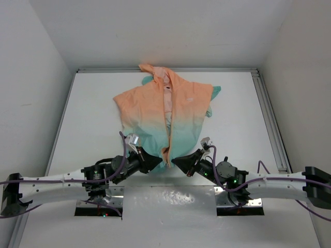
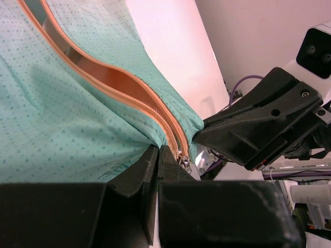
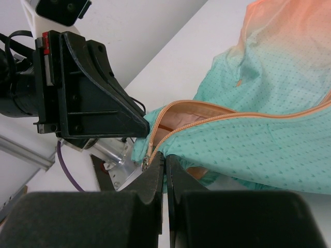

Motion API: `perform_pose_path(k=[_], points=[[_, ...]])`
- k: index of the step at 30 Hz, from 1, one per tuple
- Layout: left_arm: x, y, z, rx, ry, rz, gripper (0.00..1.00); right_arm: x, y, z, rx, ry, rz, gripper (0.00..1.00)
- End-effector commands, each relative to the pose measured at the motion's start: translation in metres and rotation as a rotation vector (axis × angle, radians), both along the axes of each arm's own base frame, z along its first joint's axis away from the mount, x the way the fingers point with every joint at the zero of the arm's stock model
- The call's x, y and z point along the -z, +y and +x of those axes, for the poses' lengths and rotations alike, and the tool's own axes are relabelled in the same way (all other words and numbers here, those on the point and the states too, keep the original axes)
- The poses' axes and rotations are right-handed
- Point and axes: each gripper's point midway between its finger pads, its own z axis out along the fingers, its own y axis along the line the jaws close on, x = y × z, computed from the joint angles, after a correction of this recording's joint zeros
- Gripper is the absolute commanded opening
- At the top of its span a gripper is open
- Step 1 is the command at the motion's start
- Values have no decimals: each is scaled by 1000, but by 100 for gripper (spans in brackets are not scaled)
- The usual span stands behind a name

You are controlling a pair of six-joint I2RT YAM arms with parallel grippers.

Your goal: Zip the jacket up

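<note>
Jacket hem (left claw, right claw)

Looked like a robotics lab test cell, not a home: white table boxed in by plain white walls, aluminium rail along right edge, left arm and right arm bolted on metal plates at near edge, purple cables running along them, one jacket laid out.

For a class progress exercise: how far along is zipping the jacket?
Done: left hand and right hand shut on the jacket hem, either side of the zipper. Under way: the slider sits at the hem. Left: the whole front, open.
</note>
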Motion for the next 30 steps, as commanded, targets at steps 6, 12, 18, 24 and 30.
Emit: perform_pose_path(k=[6, 12, 18, 24, 30], points=[[-11, -6, -2, 13, -8, -53, 0, -8, -1, -1, 2, -27, 32, 0], [-12, -9, -4, 30, -8, -60, 0, -7, -2, 0, 8, -27, 30, 0], [-10, -10, -6, 39, -2, -62, 0, -9, -2, 1, 10, -33, 34, 0], [-8, -10, -6, 39, 1, -59, 0, -11, -2, 3, 21, -44, 32, 0], [-6, -13, -7, 47, 9, -57, 0, -11, -1, 5, 31, -50, 20, 0]])
